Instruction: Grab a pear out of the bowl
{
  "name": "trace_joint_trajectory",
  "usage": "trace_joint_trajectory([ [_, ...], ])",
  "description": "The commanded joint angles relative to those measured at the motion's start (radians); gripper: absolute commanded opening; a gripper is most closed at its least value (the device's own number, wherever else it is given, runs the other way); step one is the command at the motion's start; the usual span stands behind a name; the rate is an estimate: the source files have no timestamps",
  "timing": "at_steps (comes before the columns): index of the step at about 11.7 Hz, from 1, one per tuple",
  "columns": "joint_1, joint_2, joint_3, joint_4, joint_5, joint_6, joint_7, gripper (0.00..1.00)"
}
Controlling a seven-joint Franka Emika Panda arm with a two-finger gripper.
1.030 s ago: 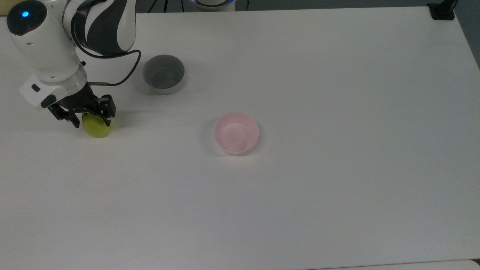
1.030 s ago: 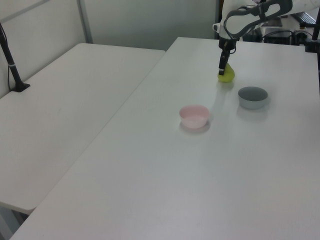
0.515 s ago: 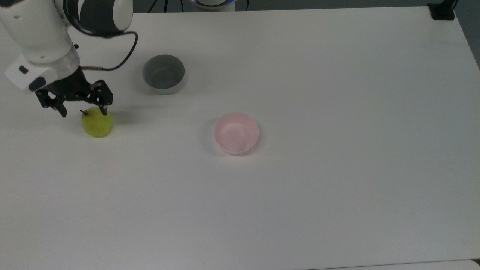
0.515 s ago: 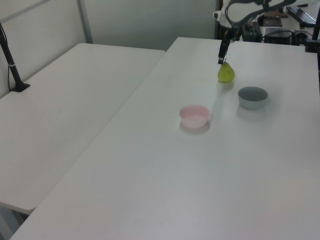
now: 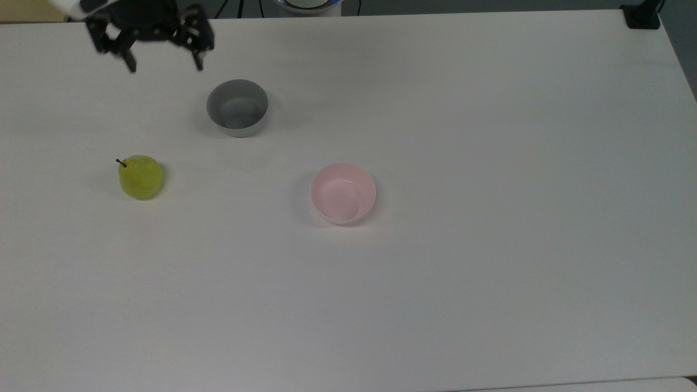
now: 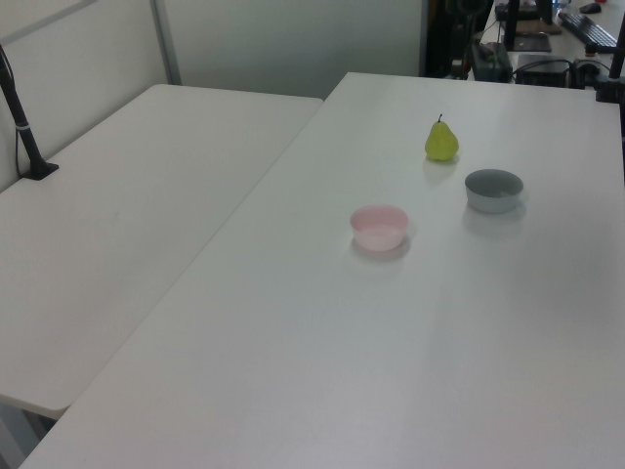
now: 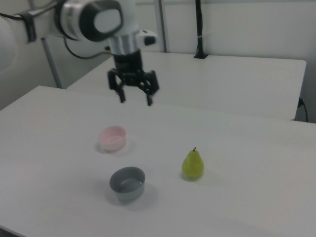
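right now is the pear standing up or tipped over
Standing up. The pear rests on its wide base on the table, stem pointing up, apart from both bowls.

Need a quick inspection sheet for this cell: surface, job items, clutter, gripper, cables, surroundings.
Surface: white table, bare apart from three items.
Job's things: pear upright on the table, stem up, outside the pink bowl, which holds nothing.
Clutter: grey bowl, nothing in it.
Grippers: gripper open, raised, holding nothing.
Cables: dark cables at the top view's far table edge.
Surroundings: second white table alongside; black post.
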Motion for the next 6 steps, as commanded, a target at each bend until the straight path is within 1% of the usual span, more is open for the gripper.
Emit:
trace_joint_trajectory([
  [1, 0.188, -0.134, -0.111, -0.038, -0.013, -0.165, 0.081, 1.00],
  [2, 0.240, -0.158, -0.145, -0.039, -0.001, -0.176, 0.103, 1.00],
  [3, 0.293, -0.163, -0.174, -0.054, 0.010, -0.173, 0.130, 1.00],
  [4, 0.314, -0.153, -0.171, -0.054, 0.022, -0.160, 0.162, 1.00],
  [5, 0.315, -0.143, -0.164, -0.056, 0.037, -0.114, 0.161, 1.00],
  [6, 0.312, -0.143, -0.154, -0.077, 0.045, -0.039, 0.166, 1.00],
])
